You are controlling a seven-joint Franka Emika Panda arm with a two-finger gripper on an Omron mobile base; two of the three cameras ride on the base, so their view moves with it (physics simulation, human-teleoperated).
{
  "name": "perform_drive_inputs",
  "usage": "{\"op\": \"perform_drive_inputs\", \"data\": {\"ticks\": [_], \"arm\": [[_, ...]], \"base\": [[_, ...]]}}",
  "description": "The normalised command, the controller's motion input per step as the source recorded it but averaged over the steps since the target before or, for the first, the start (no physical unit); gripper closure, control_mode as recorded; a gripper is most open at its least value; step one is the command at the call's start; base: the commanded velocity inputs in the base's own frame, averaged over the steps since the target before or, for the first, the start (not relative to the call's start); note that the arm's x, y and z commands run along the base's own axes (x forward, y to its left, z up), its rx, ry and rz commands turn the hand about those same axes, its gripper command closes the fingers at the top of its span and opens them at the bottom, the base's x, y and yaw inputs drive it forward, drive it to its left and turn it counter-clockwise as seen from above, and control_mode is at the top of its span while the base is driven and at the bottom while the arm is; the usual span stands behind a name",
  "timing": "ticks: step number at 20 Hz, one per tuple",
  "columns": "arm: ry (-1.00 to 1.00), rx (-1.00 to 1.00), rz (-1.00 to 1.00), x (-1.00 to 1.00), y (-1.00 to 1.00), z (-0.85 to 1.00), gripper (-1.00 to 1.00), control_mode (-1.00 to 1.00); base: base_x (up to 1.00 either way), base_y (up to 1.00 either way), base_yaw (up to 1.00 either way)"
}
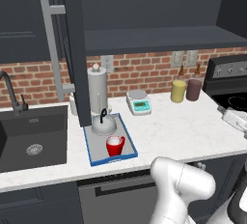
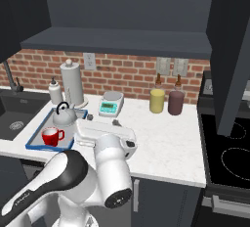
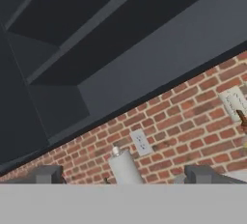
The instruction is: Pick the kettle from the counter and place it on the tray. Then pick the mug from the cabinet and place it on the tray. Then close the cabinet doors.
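The silver kettle [image 1: 103,124] [image 2: 63,115] sits at the back of the blue-rimmed tray [image 1: 129,141] [image 2: 35,134] on the white counter [image 1: 183,131]. The red mug [image 1: 115,146] [image 2: 52,136] stands on the tray just in front of it. Above, the cabinet [image 1: 149,6] [image 2: 122,6] is open, its shelf dark and bare. Its doors stand swung out: the left door [image 1: 76,49] with its grey bar handle [image 1: 50,44], the right door [image 2: 229,50]. My gripper [image 2: 102,120] [image 3: 124,177] is open and holds nothing. It hovers right of the tray, pointing up at the back wall.
A tall grey cylinder with a white knob [image 1: 97,90] [image 3: 124,167] stands behind the tray. A white scale [image 1: 139,102], a yellow canister [image 1: 178,91] and a maroon one [image 1: 194,89] line the brick wall. The dark sink [image 1: 31,136] lies left, the stove [image 2: 227,147] right.
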Motion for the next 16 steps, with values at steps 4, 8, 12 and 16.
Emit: {"op": "perform_drive_inputs", "data": {"ticks": [4,8,12,16], "arm": [[0.06,0.00,0.00,0.09,-0.76,0.19,-1.00,-1.00],[0.00,-0.02,0.00,0.08,-0.75,0.14,-1.00,-1.00],[-0.03,-0.09,0.00,0.05,-0.44,-0.11,-1.00,-1.00],[-0.15,-0.05,0.00,0.00,-0.57,-0.08,-1.00,-1.00]], "base": [[0.00,0.00,0.00],[0.00,0.00,0.00],[0.00,0.00,0.00],[0.00,0.00,0.00]]}}
